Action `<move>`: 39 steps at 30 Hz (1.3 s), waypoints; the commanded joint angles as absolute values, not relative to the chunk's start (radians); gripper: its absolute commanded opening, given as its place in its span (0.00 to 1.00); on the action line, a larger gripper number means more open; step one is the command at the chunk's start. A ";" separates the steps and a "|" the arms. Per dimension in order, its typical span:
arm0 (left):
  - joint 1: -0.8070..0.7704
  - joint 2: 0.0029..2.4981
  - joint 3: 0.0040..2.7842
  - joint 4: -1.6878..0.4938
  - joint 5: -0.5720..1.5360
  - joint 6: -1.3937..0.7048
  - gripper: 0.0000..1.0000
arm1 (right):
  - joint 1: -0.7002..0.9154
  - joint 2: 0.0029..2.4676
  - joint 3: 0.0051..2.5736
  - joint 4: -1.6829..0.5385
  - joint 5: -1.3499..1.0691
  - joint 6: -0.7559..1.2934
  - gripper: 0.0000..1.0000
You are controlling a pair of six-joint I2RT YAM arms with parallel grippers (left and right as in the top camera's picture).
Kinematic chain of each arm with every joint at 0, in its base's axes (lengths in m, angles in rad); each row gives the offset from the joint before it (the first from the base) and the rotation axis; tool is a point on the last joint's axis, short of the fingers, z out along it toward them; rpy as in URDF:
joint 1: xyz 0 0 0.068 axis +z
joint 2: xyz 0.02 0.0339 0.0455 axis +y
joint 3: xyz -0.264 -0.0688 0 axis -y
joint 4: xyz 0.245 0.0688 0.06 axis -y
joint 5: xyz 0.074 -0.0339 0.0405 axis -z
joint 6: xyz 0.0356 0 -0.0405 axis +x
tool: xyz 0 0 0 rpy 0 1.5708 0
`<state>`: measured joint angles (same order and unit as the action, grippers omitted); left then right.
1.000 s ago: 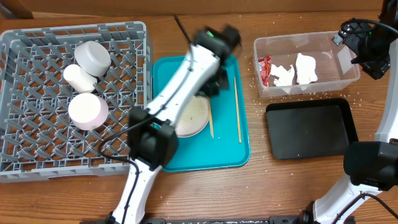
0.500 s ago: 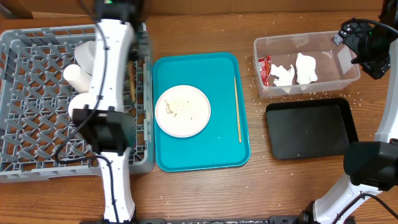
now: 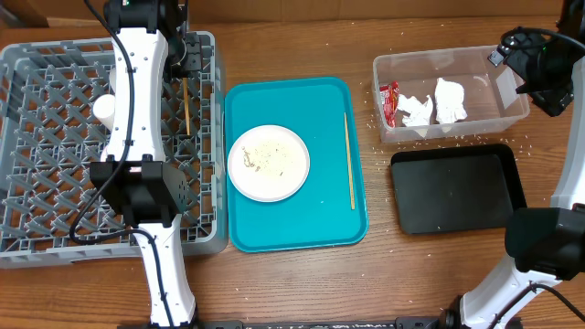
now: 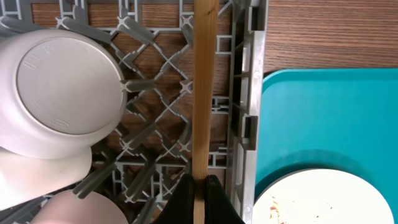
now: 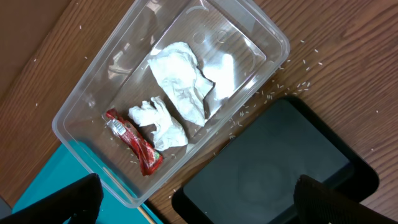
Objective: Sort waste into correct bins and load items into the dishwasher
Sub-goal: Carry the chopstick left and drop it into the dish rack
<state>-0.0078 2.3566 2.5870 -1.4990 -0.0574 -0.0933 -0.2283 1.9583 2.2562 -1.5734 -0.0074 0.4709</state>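
Wooden tabletop (image 3: 292,274) is carrying the whole scene, with the grey dish rack (image 3: 55,183) sitting at its left side and the left arm reaching across it. The left gripper (image 4: 199,186) is pinching one wooden chopstick (image 4: 204,93) at its end between pressed-together fingers, holding it lengthwise over the lattice floor close to the rack wall that is facing the teal tray (image 3: 329,215) — whether the stick is touching the grid cannot be told. Beside the stick in the left wrist view, upturned white crockery (image 4: 59,93) is resting in the rack. On the teal tray, a round white plate (image 3: 269,163) flecked with food bits is lying near the middle, and the second chopstick (image 3: 348,160) is lying well apart from it along the tray's right side. Farther right, the clear tub (image 3: 516,105) is holding two crumpled napkins (image 3: 434,102) and a red-and-white wrapper (image 3: 388,100), the wrapper lying against the wall nearest the teal tray. The black tray (image 3: 457,192) is sitting just beside the tub, and white rice grains (image 3: 457,139) are lying scattered on the wood around both. The right gripper (image 5: 198,186) is hanging above the tub and black tray with its fingers spread wide, gripping nothing.
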 commanded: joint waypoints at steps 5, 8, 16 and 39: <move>-0.014 2.380 2.598 -1.494 -0.032 -0.149 0.04 | -0.228 1.959 2.272 -1.573 -0.001 0.476 1.00; -0.014 2.388 2.598 -1.494 -0.032 -0.163 0.04 | -0.228 1.959 2.272 -1.573 -0.001 0.476 1.00; -0.014 2.404 2.598 -1.495 -0.023 -0.172 0.04 | -0.228 1.959 2.272 -1.573 -0.001 0.476 1.00; -0.015 2.364 2.706 -1.621 0.190 -0.188 1.00 | -0.228 1.959 2.272 -1.573 -0.001 0.476 1.00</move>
